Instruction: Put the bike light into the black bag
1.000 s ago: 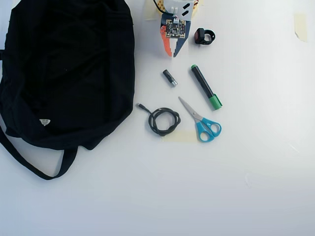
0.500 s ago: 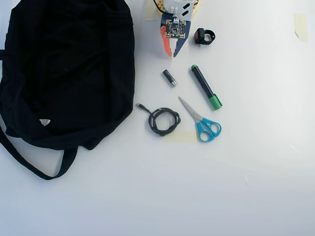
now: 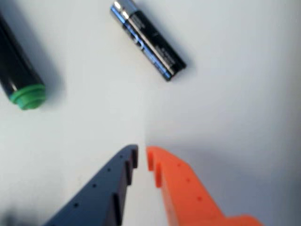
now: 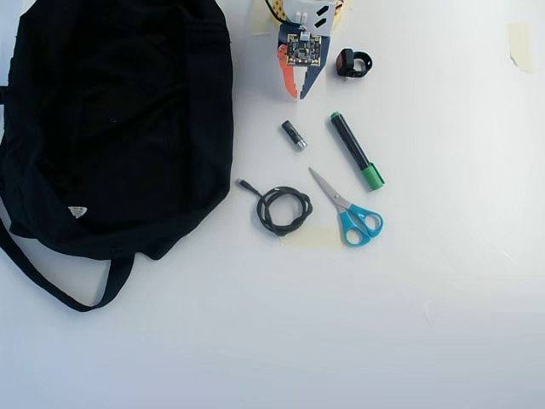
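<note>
The bike light (image 4: 352, 63), a small black block with a reddish face and a rubber loop, lies at the top of the overhead view, just right of my gripper (image 4: 299, 91). Only a dark blur of it shows in the bottom left corner of the wrist view. The black bag (image 4: 111, 128) fills the left side of the overhead view, with a white triangular label and a long strap. My gripper (image 3: 141, 158) has a dark blue finger and an orange finger almost touching, shut on nothing, above bare table.
A small black-and-silver battery (image 4: 294, 135) (image 3: 148, 40) lies just ahead of my fingertips. A green-capped marker (image 4: 357, 151) (image 3: 19, 77), blue-handled scissors (image 4: 349, 210) and a coiled black cable (image 4: 281, 209) lie on the white table right of the bag.
</note>
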Available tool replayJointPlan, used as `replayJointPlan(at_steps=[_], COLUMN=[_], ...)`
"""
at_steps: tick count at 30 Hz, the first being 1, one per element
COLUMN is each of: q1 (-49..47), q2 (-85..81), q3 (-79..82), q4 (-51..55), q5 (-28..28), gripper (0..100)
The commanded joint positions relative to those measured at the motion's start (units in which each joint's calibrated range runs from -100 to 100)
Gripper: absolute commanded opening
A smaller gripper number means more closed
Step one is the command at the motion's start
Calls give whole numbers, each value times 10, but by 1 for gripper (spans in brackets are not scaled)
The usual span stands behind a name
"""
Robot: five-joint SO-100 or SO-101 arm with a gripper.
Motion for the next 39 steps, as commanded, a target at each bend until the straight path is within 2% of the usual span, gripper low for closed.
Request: replayJointPlan(at_steps=[1, 16, 24, 32, 35, 39], q1=[3, -1, -43, -85, -81, -78], q2=[-9, -7, 102, 331, 423, 555], q3=[13, 12, -60, -237, -324, -493], q4=[26, 0, -208, -544, -600, -612], q5=[2, 2, 3, 3, 3, 5], gripper=[2, 2, 2, 2, 2, 2])
